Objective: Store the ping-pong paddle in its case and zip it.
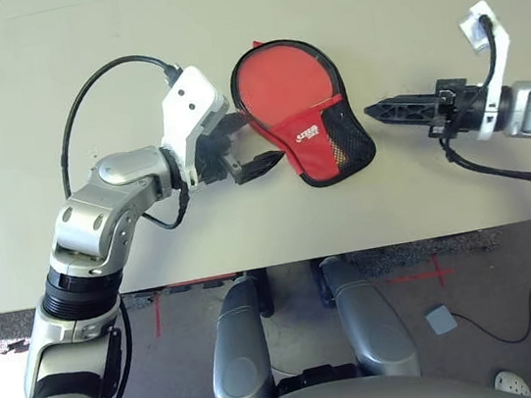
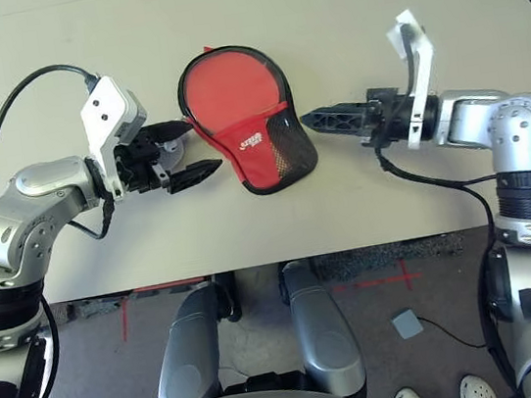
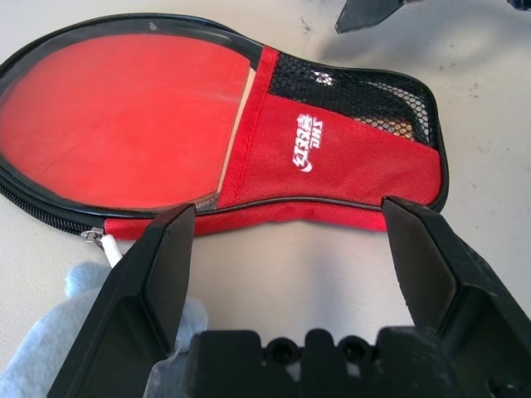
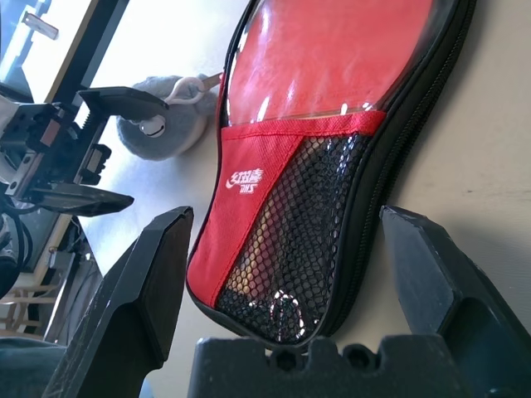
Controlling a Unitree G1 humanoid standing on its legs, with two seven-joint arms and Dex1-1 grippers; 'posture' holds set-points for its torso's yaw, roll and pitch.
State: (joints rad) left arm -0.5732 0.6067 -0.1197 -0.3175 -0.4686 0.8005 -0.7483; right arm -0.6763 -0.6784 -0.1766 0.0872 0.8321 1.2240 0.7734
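Ping-pong paddle (image 3: 116, 116) already tucked in the soft, floppy case (image 1: 322, 142), flat between both spread, empty grippers. Probably light; best pinched at the zipper pull (image 3: 93, 237) beside the left gripper (image 2: 178, 154), right gripper (image 2: 319, 119) pinning the stiffer handle end.

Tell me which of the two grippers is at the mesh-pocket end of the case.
The right gripper: open, pointing at the case's black mesh pocket. The left gripper is by its long side.

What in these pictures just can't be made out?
- Ping-pong paddle handle: left wrist view, covered by the case pocket; right wrist view, mesh blurs it.
- Zipper: whether fully shut, unclear; far edge hidden in the left wrist view.
- Pale pouch: partly behind the left gripper in the head views.
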